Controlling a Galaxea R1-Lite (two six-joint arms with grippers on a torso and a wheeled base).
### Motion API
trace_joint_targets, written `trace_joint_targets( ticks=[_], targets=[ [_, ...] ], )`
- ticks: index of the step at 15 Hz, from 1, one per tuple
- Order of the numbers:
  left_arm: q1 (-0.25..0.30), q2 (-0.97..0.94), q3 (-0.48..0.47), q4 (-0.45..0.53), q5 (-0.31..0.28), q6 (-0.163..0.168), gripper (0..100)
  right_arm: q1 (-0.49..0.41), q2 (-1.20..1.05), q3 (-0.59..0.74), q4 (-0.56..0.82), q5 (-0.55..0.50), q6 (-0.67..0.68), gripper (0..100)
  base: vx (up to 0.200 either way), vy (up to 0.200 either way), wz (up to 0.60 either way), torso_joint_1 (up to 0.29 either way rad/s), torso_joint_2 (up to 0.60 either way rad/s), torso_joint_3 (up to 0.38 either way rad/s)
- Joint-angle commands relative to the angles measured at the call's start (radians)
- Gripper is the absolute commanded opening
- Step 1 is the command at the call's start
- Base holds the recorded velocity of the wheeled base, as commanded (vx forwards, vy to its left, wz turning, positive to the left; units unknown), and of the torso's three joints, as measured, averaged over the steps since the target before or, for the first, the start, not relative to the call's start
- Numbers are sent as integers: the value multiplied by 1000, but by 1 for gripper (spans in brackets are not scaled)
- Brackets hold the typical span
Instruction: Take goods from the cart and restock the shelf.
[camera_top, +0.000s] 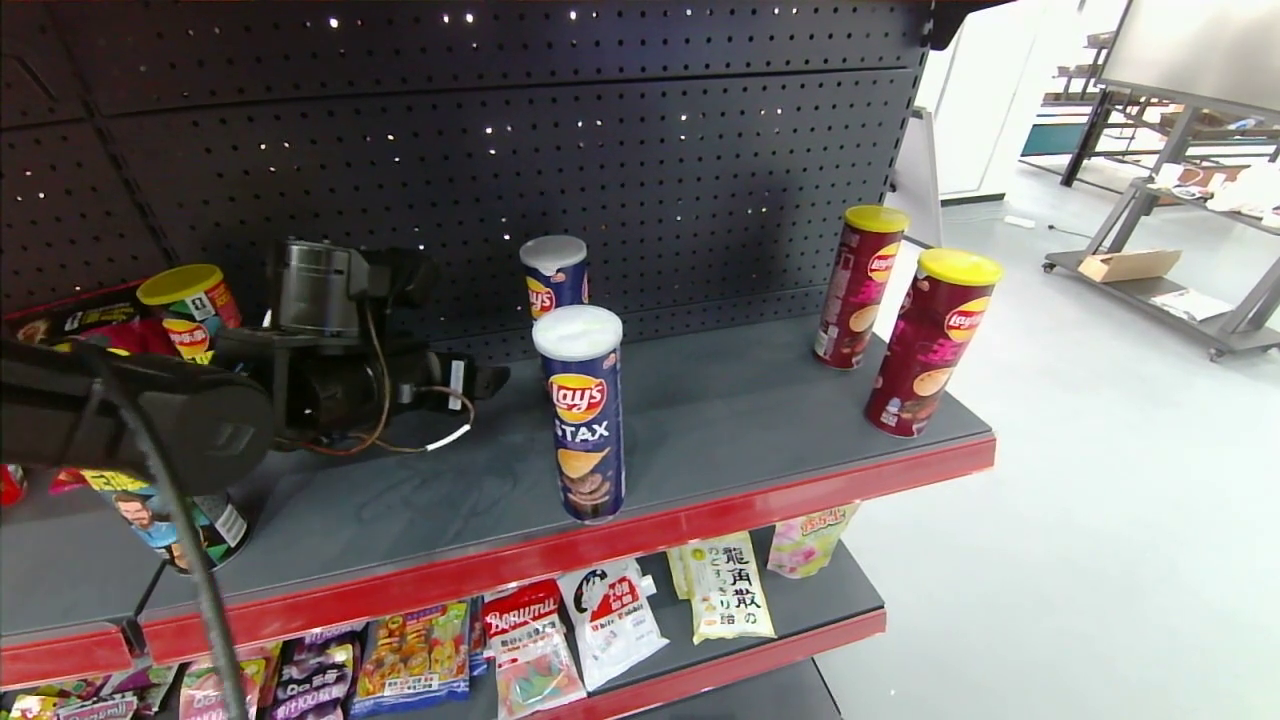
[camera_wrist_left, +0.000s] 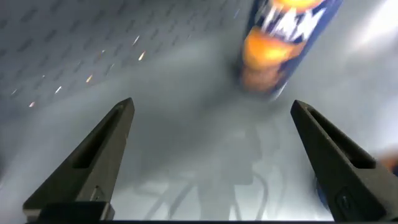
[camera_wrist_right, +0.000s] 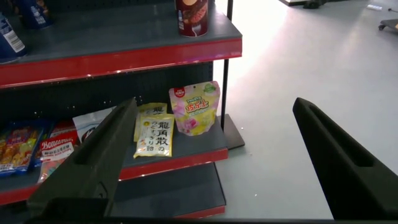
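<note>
A glossy pale floor (camera_top: 1080, 500) runs to a metal rack (camera_top: 1150, 291) and white wall (camera_top: 975, 110).

On the upper shelf (camera_top: 720, 420), a can (camera_top: 580, 415) stands at the middle near the front edge, with a second can (camera_top: 553, 272) behind it. A third can (camera_top: 935, 340) stands at the right end, a fourth can (camera_top: 862, 285) behind it. The left hand (camera_top: 495, 378) sits left of the middle cans. Bags (camera_top: 610, 620) lie on the lower shelf (camera_top: 830, 600).
</note>
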Motion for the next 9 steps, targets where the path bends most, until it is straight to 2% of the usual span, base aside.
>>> trace_joint_targets(
  ticks=[1, 2, 3, 4, 6, 9],
  targets=[
    [5, -317, 97, 252, -66, 18, 100, 0, 0, 0, 0, 0, 0, 100, 0, 0, 0, 0, 0, 0],
    [9, -452, 97, 435, -107, 21, 100, 1, 0, 0, 0, 0, 0, 100, 0, 0, 0, 0, 0, 0],
    [26, -587, 98, 577, -135, 21, 100, 1, 0, 1, 0, 0, 0, 100, 0, 0, 0, 0, 0, 0],
    [48, -716, 105, 677, -145, 19, 100, 1, 0, 0, 0, 0, 0, 100, 0, 0, 0, 0, 0, 0],
    [74, -950, 152, 700, -150, 13, 100, 1, 0, 0, 0, 0, 0, 100, 0, 0, 0, 0, 0, 0],
    [74, -1300, 269, 714, -191, 16, 100, 0, 0, 0, 0, 0, 0, 100, 0, 0, 0, 0, 0, 0]
  ],
)
